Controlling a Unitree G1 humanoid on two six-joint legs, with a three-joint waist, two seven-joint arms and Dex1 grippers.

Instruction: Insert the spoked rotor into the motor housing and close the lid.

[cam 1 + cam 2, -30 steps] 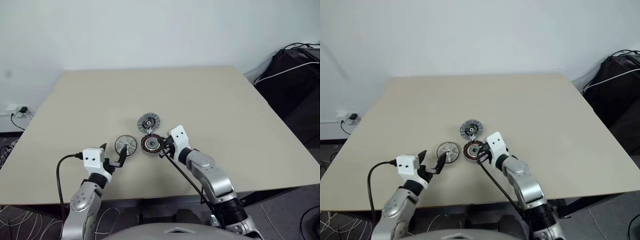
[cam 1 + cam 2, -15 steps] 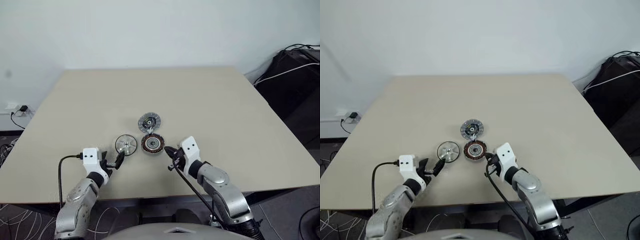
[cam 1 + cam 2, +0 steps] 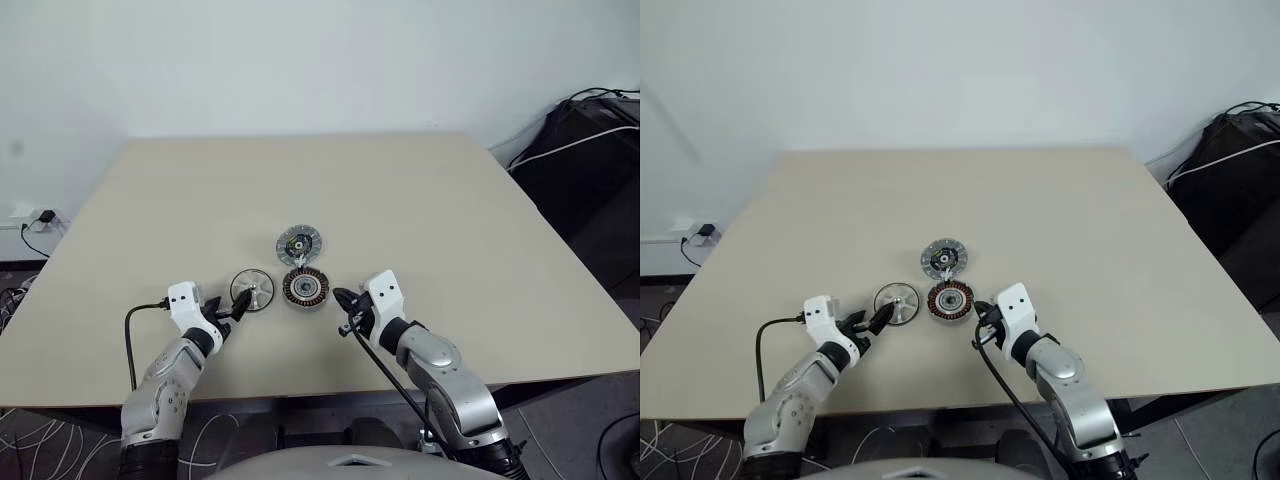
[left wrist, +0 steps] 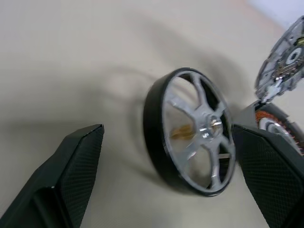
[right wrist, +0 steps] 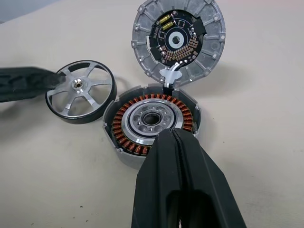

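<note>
The spoked rotor [image 4: 192,130] lies flat on the table [image 3: 420,190], just ahead of the left gripper [image 3: 228,315], whose spread fingers [image 4: 71,166] reach toward either side of it without touching. Just beside the rotor sits the motor housing [image 5: 151,122], its lid [image 5: 178,40] lying open on the far side. The right gripper [image 5: 178,156], pressed together and empty, points at the housing's near rim.

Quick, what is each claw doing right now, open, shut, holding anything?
Left claw: open, one finger on each side of the spoked rotor, not gripping it.
Right claw: shut, empty, just short of the motor housing.
</note>
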